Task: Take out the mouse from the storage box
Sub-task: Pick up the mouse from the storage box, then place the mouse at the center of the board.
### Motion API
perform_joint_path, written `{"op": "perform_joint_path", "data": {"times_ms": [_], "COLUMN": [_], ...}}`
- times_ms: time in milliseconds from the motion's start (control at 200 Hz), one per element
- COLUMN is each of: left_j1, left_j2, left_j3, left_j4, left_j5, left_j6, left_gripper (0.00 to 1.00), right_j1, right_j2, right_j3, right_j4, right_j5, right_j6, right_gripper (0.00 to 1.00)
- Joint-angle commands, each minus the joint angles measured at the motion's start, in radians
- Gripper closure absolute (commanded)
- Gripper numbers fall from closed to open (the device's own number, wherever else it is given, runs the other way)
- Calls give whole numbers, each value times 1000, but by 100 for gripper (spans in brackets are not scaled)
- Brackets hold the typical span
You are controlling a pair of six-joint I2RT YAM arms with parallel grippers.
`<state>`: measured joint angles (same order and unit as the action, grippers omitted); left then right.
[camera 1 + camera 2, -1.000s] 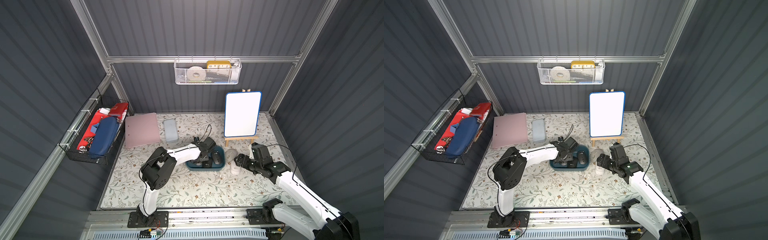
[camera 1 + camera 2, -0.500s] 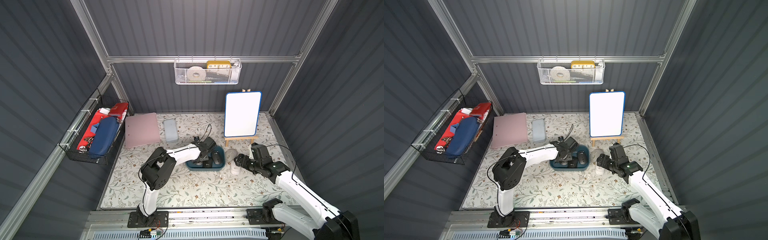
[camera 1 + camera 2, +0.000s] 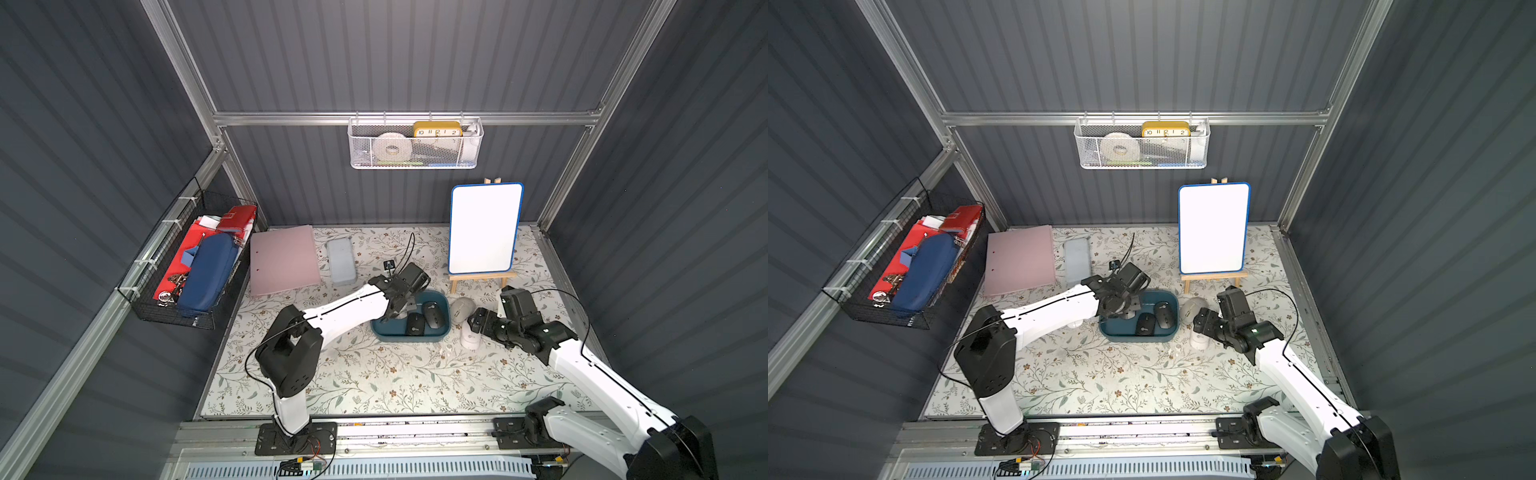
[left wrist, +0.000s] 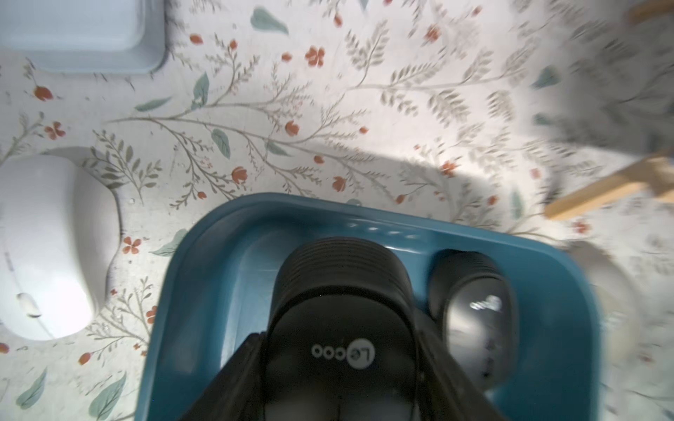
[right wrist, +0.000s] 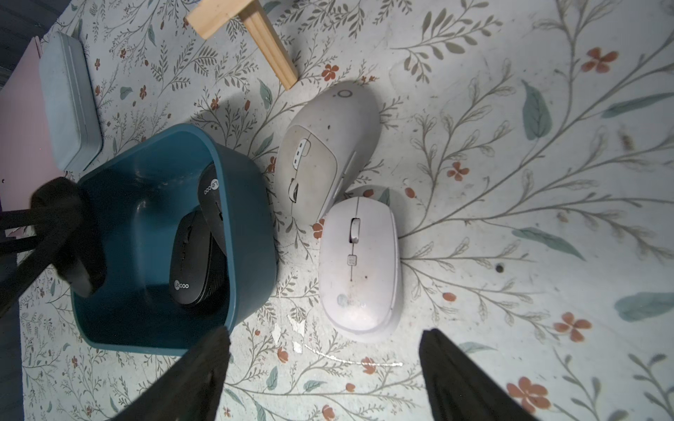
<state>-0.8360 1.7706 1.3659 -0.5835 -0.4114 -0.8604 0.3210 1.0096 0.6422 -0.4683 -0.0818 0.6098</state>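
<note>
Teal plastic surrounds the end of my left arm [image 3: 345, 309]. The arm stretches low across the flowered mat [image 3: 374, 374] with the wrist bent down and the left gripper [image 3: 397, 311] inside the storage box [image 3: 411, 336]. Its jaws are partly closed and press both sides of a black mouse [image 4: 343, 328], which sits within the box's walls. It has left the floor.

Compared with a second ago, both top views show the left gripper higher. Both wrist views show the grip. From above the wrist covers it, and I see two other black mice [image 3: 432, 314] in the box. The left wrist view also shows a white mouse [image 4: 47, 248] on the mat beside the box.

Further right, a grey mouse [image 3: 462, 309] and a pale mouse [image 3: 471, 337] lie close together, just beside the box. My right arm [image 3: 582, 365] is bent low and unmoved. The right gripper [image 3: 477, 323] hovers over the pale mouse, jaws wide apart and empty.
</note>
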Motion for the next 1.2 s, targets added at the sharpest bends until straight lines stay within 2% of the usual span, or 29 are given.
{"op": "perform_joint_path", "data": {"times_ms": [0, 215, 565, 670, 870, 1001, 1196], "left_j1": [4, 5, 18, 52, 174, 233, 302], "left_j2": [-89, -236, -475, -503, -536, -540, -526], "left_j3": [-34, -108, -341, -400, -533, -573, -653], "left_j4": [-33, -95, -182, -191, -133, -118, -50], "left_j5": [19, 3, -53, -38, 31, 43, 120], "left_j6": [-3, -55, -164, -190, -190, -192, -210], "left_gripper": [49, 50, 50, 52, 52, 52, 52], "right_j1": [6, 7, 22, 30, 41, 48, 54], "right_j2": [12, 24, 44, 49, 44, 44, 43], "right_j3": [28, 39, 40, 42, 43, 40, 40], "right_j4": [-7, -5, 8, 8, 8, 5, 3], "right_j5": [11, 13, 16, 21, 30, 36, 43], "right_j6": [-7, -6, 8, 10, 14, 19, 19], "right_gripper": [14, 14, 15, 15, 15, 15, 15]}}
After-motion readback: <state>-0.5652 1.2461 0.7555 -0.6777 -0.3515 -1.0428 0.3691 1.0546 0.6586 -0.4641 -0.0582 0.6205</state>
